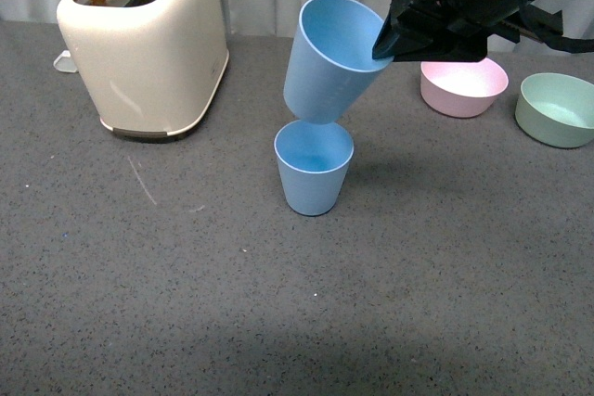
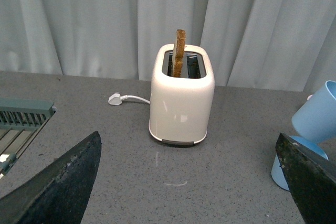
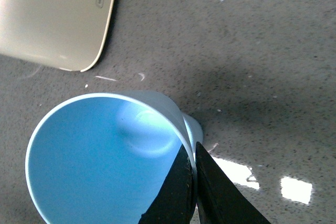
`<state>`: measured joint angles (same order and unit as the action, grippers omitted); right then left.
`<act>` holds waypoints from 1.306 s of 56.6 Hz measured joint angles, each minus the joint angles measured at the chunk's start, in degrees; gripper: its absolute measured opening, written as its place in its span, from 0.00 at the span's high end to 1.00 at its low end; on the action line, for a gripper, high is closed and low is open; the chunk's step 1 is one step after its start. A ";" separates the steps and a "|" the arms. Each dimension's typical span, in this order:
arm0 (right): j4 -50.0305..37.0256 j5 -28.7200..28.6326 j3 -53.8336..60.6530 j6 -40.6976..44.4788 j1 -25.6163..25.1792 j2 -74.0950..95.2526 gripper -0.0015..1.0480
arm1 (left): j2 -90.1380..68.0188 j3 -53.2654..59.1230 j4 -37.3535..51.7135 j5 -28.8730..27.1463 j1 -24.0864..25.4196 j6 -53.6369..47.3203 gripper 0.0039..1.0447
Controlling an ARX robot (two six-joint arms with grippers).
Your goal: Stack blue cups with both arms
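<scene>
One blue cup (image 1: 314, 168) stands upright on the grey table. My right gripper (image 1: 390, 44) is shut on the rim of the second blue cup (image 1: 329, 60) and holds it tilted in the air, its base just above the standing cup's mouth. In the right wrist view the held cup (image 3: 105, 161) fills the lower part, its wall pinched between the fingers (image 3: 181, 192); the standing cup's rim (image 3: 195, 127) peeks out behind it. My left gripper (image 2: 189, 182) is open and empty; both cups (image 2: 317, 114) show at that view's edge, beside one finger (image 2: 310, 177).
A cream toaster (image 1: 144, 44) with a slice of bread stands at the back left. A pink bowl (image 1: 463, 86) and a green bowl (image 1: 557, 109) sit at the back right. A white plug (image 2: 115, 98) lies to the left of the toaster, and a green rack (image 2: 21, 121) shows in the left wrist view.
</scene>
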<state>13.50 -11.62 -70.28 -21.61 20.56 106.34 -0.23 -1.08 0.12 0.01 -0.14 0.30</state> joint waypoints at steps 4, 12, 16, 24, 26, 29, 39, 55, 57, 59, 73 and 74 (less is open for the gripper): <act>0.42 0.68 -0.70 0.02 0.98 1.14 0.99 | 0.00 0.00 0.00 0.00 0.00 0.00 0.06; 1.25 0.81 -1.14 -0.02 1.97 2.40 0.99 | 0.00 0.00 0.00 0.00 -0.02 0.00 0.06; 1.27 1.27 -1.14 0.04 2.29 2.54 0.99 | 0.00 0.00 0.00 0.00 0.00 0.00 0.06; 0.83 2.12 -1.14 -0.09 2.54 2.62 0.84 | 0.00 0.00 0.00 0.00 0.00 0.00 0.06; 0.59 1.99 -1.14 -0.09 2.54 2.62 0.78 | 0.00 0.00 0.00 0.00 0.00 0.00 0.06; -0.20 2.56 -1.14 -0.02 2.51 2.62 0.70 | 0.00 0.00 0.00 0.00 0.00 0.00 0.06; -4.46 6.45 -0.83 2.14 2.49 2.60 0.36 | 0.00 0.00 0.00 0.00 0.00 0.00 0.06; -58.77 30.95 24.48 17.25 0.96 -1.55 0.49 | 0.00 0.00 -0.02 -0.09 0.00 -0.02 0.06; -68.06 30.47 30.16 18.91 -0.72 -4.74 0.58 | 0.00 0.00 -0.02 -0.17 0.00 -0.02 0.06; -72.85 29.70 33.66 19.74 -1.95 -7.78 0.65 | 0.00 0.00 -0.04 -0.13 0.00 -0.02 0.06; -80.26 24.63 48.74 21.35 -7.45 -18.03 0.99 | 0.00 0.00 -0.04 0.00 -0.02 -0.02 0.06; -80.39 24.22 49.83 21.44 -7.80 -18.43 0.99 | 0.00 0.00 -0.04 0.00 -0.02 -0.02 0.06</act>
<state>-66.89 12.60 -20.45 -0.16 12.75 87.92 -0.23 -1.08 0.08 0.01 -0.16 0.27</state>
